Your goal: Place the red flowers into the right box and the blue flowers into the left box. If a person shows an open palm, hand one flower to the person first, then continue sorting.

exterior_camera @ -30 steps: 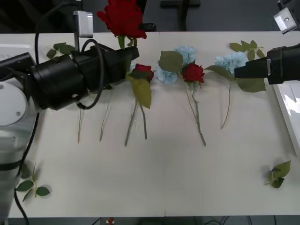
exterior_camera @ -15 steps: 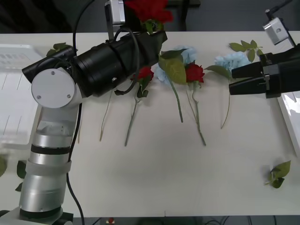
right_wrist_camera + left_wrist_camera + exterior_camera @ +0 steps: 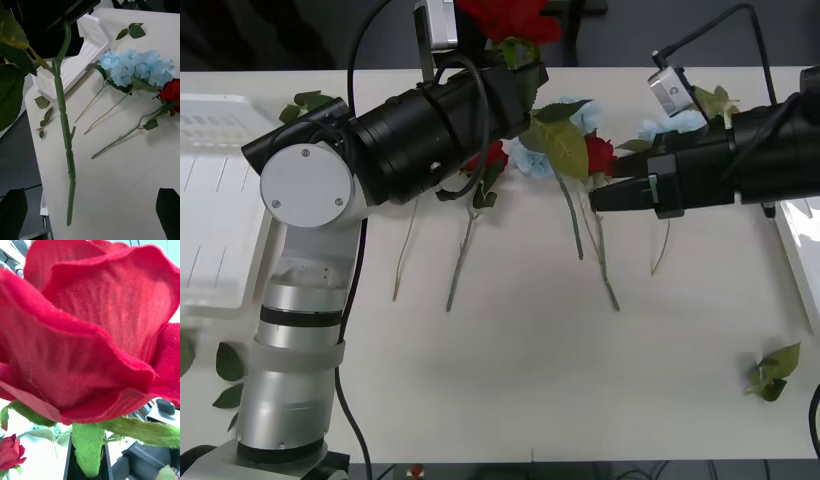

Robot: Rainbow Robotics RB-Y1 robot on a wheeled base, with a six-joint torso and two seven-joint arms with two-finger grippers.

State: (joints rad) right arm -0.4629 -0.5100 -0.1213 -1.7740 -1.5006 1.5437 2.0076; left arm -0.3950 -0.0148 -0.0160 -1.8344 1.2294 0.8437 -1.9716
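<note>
My left gripper [image 3: 522, 72] is shut on the stem of a red rose [image 3: 505, 18], held up over the table's far side; the bloom [image 3: 93, 326] is close to the left wrist camera. The stem [image 3: 572, 215] hangs down and to the right. My right gripper [image 3: 598, 196] is open, pointing left, just right of that stem [image 3: 63, 123]. Two more red roses [image 3: 490, 155] [image 3: 598, 155] and blue flowers [image 3: 580, 110] [image 3: 670, 125] lie on the table. The left box [image 3: 210, 200] is a white tray; the right box [image 3: 795, 240] sits at the right edge.
Loose green leaves lie at the front right [image 3: 775, 370], the front left [image 3: 225, 365] and the back left [image 3: 310, 100]. Blue flowers with thin stems [image 3: 405, 250] lie under the left arm. The near half of the table is open surface.
The left arm has carried the lifted red rose a little further right. My right arm has swung in from the right edge toward the hanging stem.
</note>
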